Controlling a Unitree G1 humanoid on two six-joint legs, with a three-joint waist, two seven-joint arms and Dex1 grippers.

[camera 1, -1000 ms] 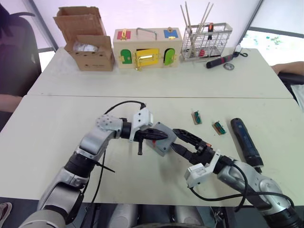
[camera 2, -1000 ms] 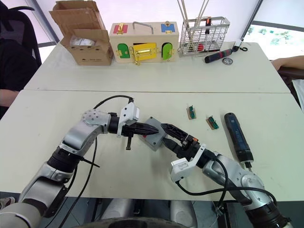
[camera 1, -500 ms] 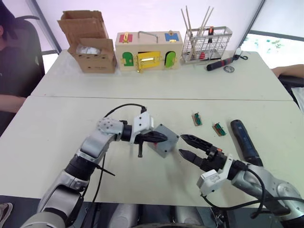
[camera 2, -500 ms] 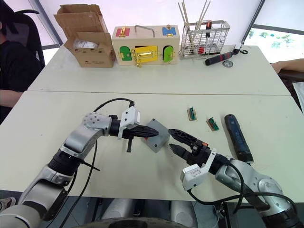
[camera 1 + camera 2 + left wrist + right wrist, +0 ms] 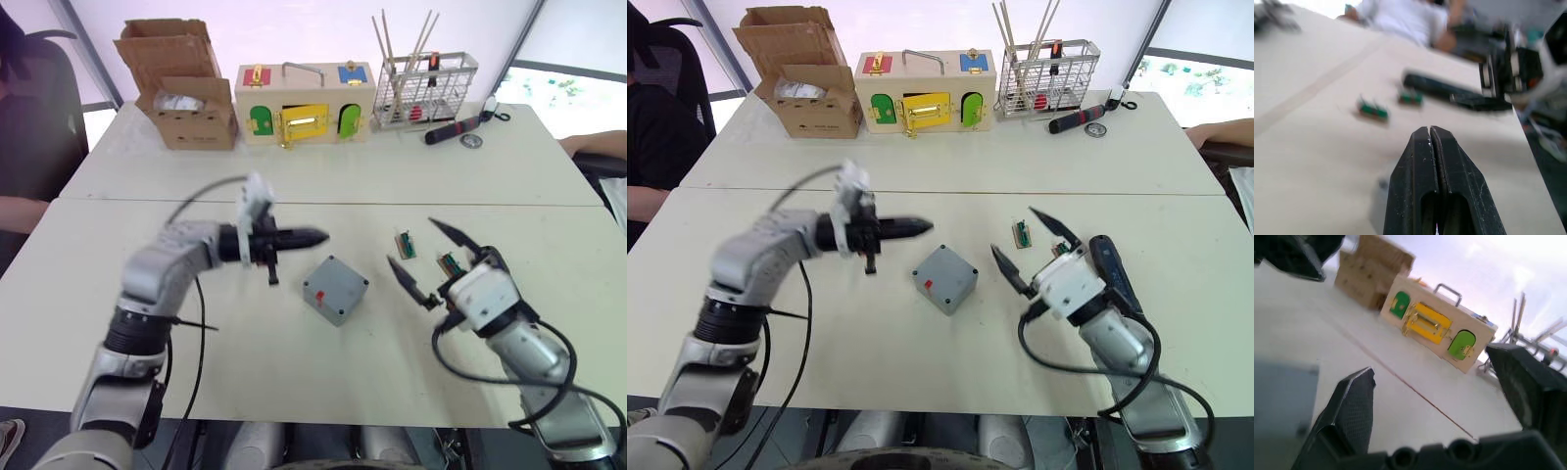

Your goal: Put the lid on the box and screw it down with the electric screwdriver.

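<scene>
- Box [image 5: 335, 289]: grey, closed-looking with the lid [image 5: 948, 269] seated on top, red mark on the near side. It rests alone on the worktop [image 5: 118, 284], between the two grippers and touched by neither. A second ago it was pinched between them; both have since let go and drawn back.
- Left gripper [image 5: 315, 236]: jaws pressed together, holding nothing. It hangs above the worktop, just beyond the box's far-left corner and clear of it.
- Right gripper [image 5: 1024, 250]: jaws spread wide, empty. It now stands away from the box's right side, its wrist turned up, having pulled off toward the robot's right.
- Electric screwdriver [image 5: 1109, 271]: lying on the worktop just behind the right gripper's outer side, partly hidden by the wrist; not held.
- Two small green parts [image 5: 406, 243]: on the worktop below the right gripper's spread fingers, one near the fingertips, the other back by the palm and partly hidden.
- Judgement: the lid step appears finished. Screwing remains, and the right gripper looks best placed to take up the screwdriver.
- Caution: the box stands unheld and may shift under the bit.
</scene>
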